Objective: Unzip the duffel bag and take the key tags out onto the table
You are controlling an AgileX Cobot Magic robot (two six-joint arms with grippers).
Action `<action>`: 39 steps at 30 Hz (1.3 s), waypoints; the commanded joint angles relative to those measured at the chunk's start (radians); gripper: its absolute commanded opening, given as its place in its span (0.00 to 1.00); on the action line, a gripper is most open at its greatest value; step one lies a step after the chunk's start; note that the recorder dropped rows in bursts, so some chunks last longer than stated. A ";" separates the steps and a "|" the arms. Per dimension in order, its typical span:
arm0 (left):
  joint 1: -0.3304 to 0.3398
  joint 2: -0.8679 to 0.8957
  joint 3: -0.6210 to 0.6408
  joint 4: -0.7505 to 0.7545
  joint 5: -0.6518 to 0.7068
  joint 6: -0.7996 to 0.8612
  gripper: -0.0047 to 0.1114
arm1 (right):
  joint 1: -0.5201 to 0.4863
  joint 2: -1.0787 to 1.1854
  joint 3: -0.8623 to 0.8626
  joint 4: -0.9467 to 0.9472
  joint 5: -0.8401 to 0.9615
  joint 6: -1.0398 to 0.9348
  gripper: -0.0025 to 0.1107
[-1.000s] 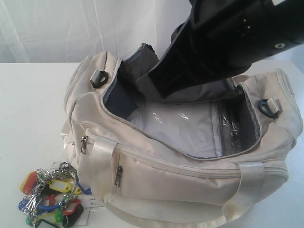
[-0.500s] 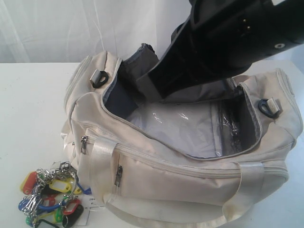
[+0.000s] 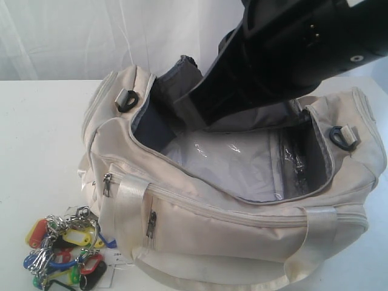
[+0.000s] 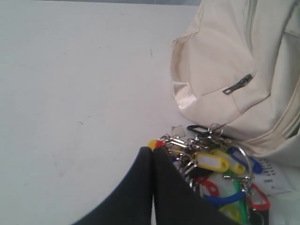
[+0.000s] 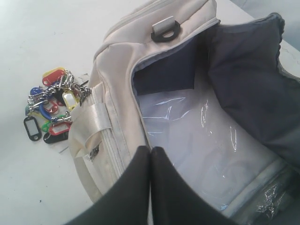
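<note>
Table (image 3: 36, 139) white, w/ duffel bag (image 3: 230, 224) on it, gaping open on top. R gripper (image 5: 151, 149) above the bag's opening, fingers pressed together, empty. L gripper (image 4: 153, 149) likewise closed, empty, tips by key tags (image 3: 66, 251), maybe touching. Tags on table at bag's front corner.

duffel bag (image 3: 242, 224) on tabletop (image 3: 36, 151), mouth open upward | key tags (image 3: 63, 251) on tabletop, outside the bag, just beside its near left corner in the exterior view | plastic sheet (image 3: 230, 163) inside bag, on its floor | right hand (image 5: 150, 149) above bag's mouth | left hand (image 4: 152, 149) near key tags
</note>
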 commanded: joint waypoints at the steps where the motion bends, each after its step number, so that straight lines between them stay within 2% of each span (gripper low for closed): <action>1: 0.003 -0.005 0.077 -0.099 -0.118 -0.003 0.04 | -0.002 -0.006 0.004 -0.002 -0.008 0.005 0.02; 3: 0.003 -0.005 0.077 -0.099 -0.035 -0.003 0.04 | -0.002 -0.006 0.004 -0.002 -0.008 0.005 0.02; 9: 0.003 -0.005 0.077 -0.097 -0.086 -0.003 0.04 | -0.002 -0.006 0.004 -0.002 -0.008 0.005 0.02; 16: 0.003 -0.005 0.077 -0.097 -0.086 -0.003 0.04 | -0.002 -0.006 0.004 -0.002 -0.008 0.018 0.02; 18: 0.003 -0.005 0.077 -0.094 -0.038 0.018 0.04 | -0.002 -0.006 0.004 -0.002 -0.008 0.018 0.02; 20: 0.003 -0.005 0.077 -0.092 -0.038 0.180 0.04 | -0.002 -0.006 0.004 -0.002 -0.008 0.018 0.02; 23: 0.003 -0.005 0.077 -0.090 -0.038 0.531 0.04 | -0.002 -0.006 0.004 -0.002 -0.008 0.018 0.02; 25: 0.003 -0.005 0.077 -0.090 -0.056 0.592 0.04 | -0.002 -0.006 0.004 -0.002 -0.008 0.018 0.02; 30: 0.003 -0.005 0.077 -0.090 -0.067 0.572 0.04 | -0.002 -0.006 0.004 -0.002 -0.008 0.018 0.02; 35: 0.003 -0.005 0.077 -0.092 -0.067 0.322 0.04 | -0.002 -0.006 0.004 -0.002 -0.008 0.018 0.02; 39: 0.003 -0.005 0.077 -0.092 -0.067 0.285 0.04 | -0.002 -0.006 0.004 -0.002 -0.008 0.018 0.02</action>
